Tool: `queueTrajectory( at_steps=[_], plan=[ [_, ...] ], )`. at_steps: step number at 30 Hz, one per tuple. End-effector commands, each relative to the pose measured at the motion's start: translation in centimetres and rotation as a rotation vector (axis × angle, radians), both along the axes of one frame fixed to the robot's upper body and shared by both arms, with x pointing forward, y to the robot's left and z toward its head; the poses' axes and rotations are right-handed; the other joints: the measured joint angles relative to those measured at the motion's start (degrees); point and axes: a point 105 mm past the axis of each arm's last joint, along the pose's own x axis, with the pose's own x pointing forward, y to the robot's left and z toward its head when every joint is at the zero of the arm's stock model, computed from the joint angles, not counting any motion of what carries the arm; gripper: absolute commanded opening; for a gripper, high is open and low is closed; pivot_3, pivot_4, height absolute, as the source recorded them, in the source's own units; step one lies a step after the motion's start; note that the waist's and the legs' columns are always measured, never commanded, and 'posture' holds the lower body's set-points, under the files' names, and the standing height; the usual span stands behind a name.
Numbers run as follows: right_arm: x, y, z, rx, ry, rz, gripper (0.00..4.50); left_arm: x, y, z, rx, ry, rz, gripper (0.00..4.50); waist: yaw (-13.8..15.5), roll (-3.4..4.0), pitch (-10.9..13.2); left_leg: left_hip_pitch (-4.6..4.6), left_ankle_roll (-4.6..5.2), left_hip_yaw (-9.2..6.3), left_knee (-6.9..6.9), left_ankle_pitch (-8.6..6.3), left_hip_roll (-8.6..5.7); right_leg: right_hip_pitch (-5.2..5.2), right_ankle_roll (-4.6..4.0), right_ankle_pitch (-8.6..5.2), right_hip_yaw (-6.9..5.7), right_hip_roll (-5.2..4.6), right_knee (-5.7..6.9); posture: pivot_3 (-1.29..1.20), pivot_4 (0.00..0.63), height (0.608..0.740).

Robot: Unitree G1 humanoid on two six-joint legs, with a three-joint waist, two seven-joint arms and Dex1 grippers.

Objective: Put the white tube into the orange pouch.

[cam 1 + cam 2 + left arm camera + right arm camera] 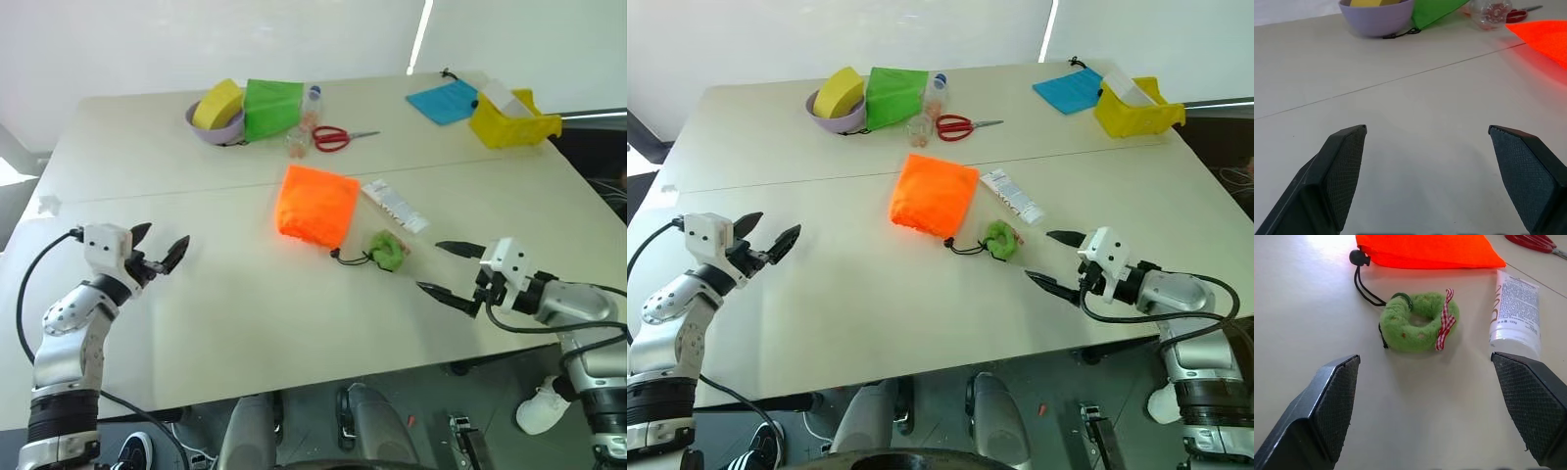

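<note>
The orange pouch (315,205) lies flat in the middle of the table, its black cord running to a green fuzzy ring (389,250) with a red checked ribbon. Just right of the pouch lies the white tube (394,206), flat on the table, also seen as the white tube (1513,312). My right gripper (449,269) hovers open near the table's right front, pointing toward the green ring (1419,328) and the tube, touching neither. My left gripper (157,248) stands open at the left front, well left of the pouch (1542,36), with nothing between its fingers.
At the back stand a purple bowl (217,129) holding something yellow, a green pouch (270,106), a small clear bottle (305,120) and red scissors (335,138). A blue pouch (443,101) and a yellow bin (511,122) sit at the back right.
</note>
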Motion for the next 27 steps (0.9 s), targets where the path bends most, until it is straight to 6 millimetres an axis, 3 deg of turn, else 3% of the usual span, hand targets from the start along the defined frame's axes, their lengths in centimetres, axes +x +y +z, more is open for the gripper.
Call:
queueTrajectory(
  at_steps=[1,19,27],
  plan=[
    [0.3,-0.2,1.1,-0.004,-0.046,-0.005,4.47,0.2,0.2,1.2,0.05,-0.047,0.004,4.24,-0.01,0.0,0.0,-0.01,0.0,0.0,0.0,0.0,0.0,0.0,0.0,0.0,0.0,0.0,-0.01,0.0,0.15,0.74],
    [1.0,-0.4,1.3,-0.007,-0.074,-0.041,4.47,0.6,0.1,1.1,0.109,-0.058,-0.007,4.24,-0.03,0.0,0.0,-0.03,0.0,0.02,0.0,0.0,0.02,0.0,0.0,0.0,0.0,-0.01,-0.06,0.0,0.15,0.74],
    [1.3,-0.4,1.7,0.017,-0.084,-0.055,4.47,0.6,-0.9,1.4,0.146,-0.075,-0.055,4.24,-0.03,0.0,0.0,-0.06,0.0,0.02,0.0,0.0,0.02,0.0,0.0,0.01,0.0,-0.01,-0.09,0.0,0.15,0.74]
  ],
)
